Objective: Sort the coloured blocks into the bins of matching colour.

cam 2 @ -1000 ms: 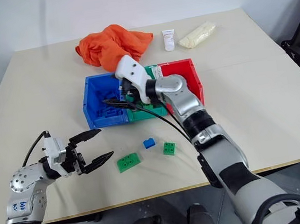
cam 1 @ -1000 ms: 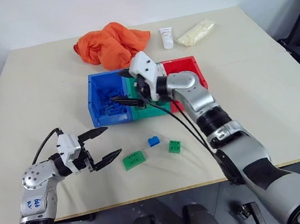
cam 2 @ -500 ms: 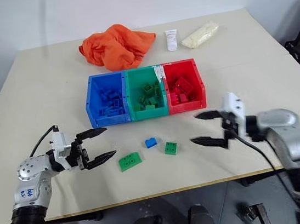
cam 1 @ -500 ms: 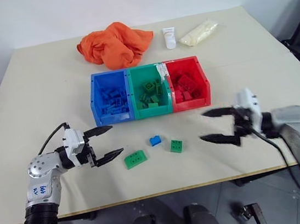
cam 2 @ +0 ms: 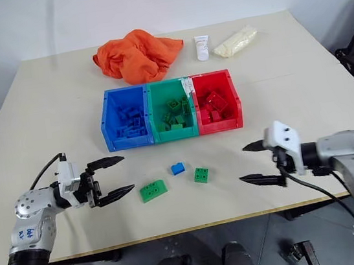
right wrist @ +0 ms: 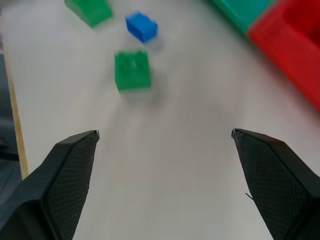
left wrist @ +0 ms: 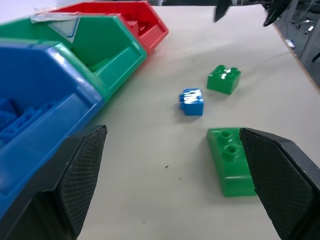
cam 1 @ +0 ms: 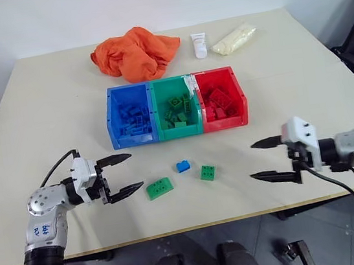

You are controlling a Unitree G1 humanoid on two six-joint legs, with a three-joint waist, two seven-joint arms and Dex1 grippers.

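Three loose blocks, light, hard and slick, best pinched across flat sides, lie at six o'clock of the bins [cam 1: 180, 136]: sloped green block [cam 1: 159, 188], blue block [cam 1: 182, 166], green block [cam 1: 208, 172], between the empty, wide-open left gripper [cam 1: 122, 175] and right gripper [cam 1: 270, 159].

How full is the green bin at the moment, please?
Partly full: the green bin holds several green bricks on its floor, below the rim.
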